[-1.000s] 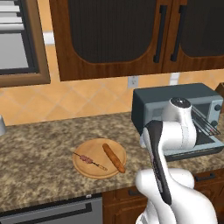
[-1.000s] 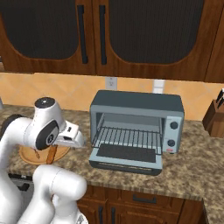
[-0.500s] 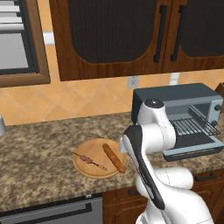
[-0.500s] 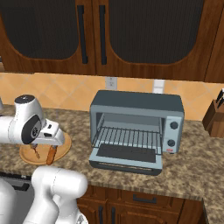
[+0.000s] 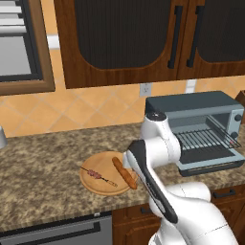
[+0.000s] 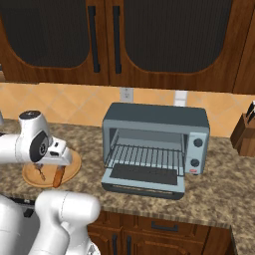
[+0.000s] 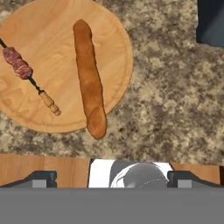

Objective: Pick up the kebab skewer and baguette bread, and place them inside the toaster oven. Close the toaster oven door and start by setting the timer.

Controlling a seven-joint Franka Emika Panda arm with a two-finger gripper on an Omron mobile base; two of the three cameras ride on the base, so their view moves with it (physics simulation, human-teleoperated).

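A round wooden board [image 7: 48,43] on the granite counter holds both foods. The kebab skewer [image 7: 19,65] lies on its left part and the baguette bread [image 7: 89,83] runs down its right side, one tip over the rim. My gripper [image 7: 116,179] hangs open above the board's near edge, with nothing between its fingertips [image 7: 43,177]. From the bases I see the skewer [image 5: 99,175], the baguette [image 5: 124,173] and the gripper [image 6: 56,162] over them. The toaster oven [image 6: 159,117] stands to the right, its door [image 6: 144,179] folded down and the rack bare.
A knife block [image 6: 245,134] stands at the far right of the counter. Dark wooden cabinets [image 6: 164,40] hang above the oven. A wood-framed window with blinds sits in the wall at the upper left. The oven door's corner [image 7: 212,22] reaches toward the board.
My arm has swung left, from in front of the open oven to over the wooden board. The foods and the oven have stayed put.
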